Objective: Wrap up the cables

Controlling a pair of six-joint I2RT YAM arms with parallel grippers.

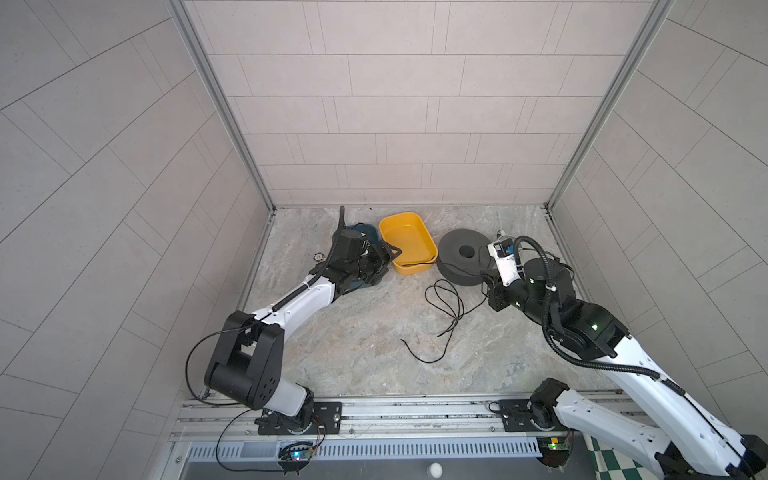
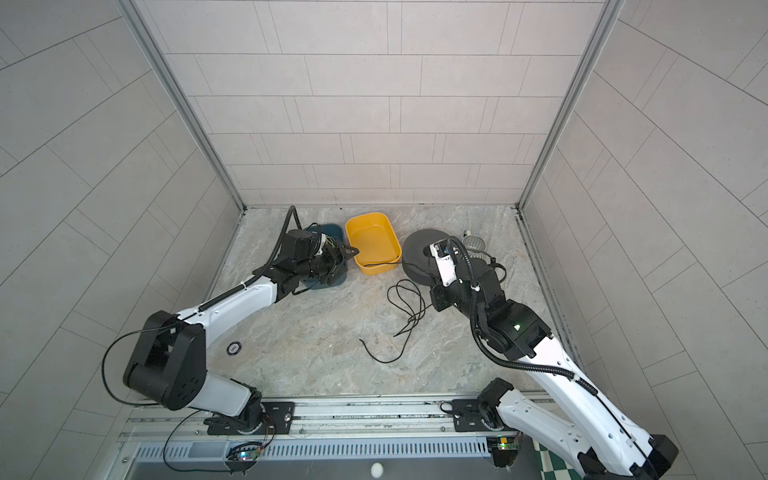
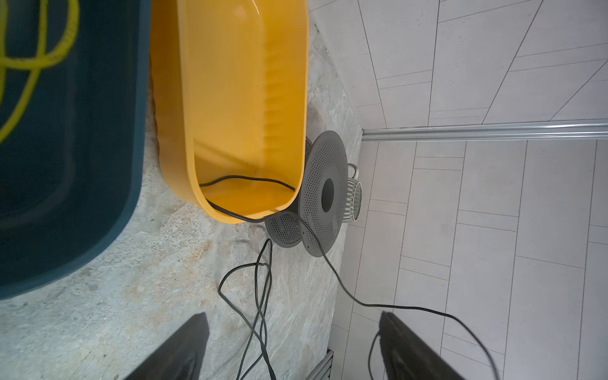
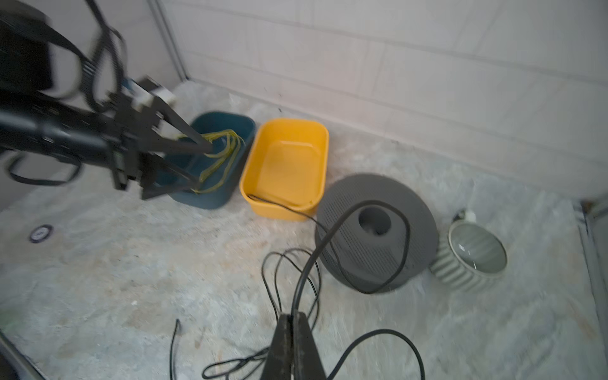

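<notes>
The thin black cable [image 1: 432, 362] is far from wrapped. It sprawls in a few loose, uneven loops on the marbled stone surface [image 1: 353, 332], between the two arms. One stretch trails over the rim and into the yellow plastic tub [image 1: 409, 269], and a free end lies apart from the loops, nearer the robot's base.

The right end effector [image 4: 292, 317] is pinched fully together on a strand of the cable, which arcs up from its tips in front of the grey perforated disc [image 4: 418, 210]. The left end effector [image 4: 204, 164] stands wide open with nothing in it, poised over the dark teal tub [image 4: 204, 200] that holds a yellow-green cord [image 4: 223, 154].

I judge this an early stage: one strand is secured, but no neat coil exists. Pulling the length out of the yellow tub, gathering the loops into even turns and binding them all remain to be done.
</notes>
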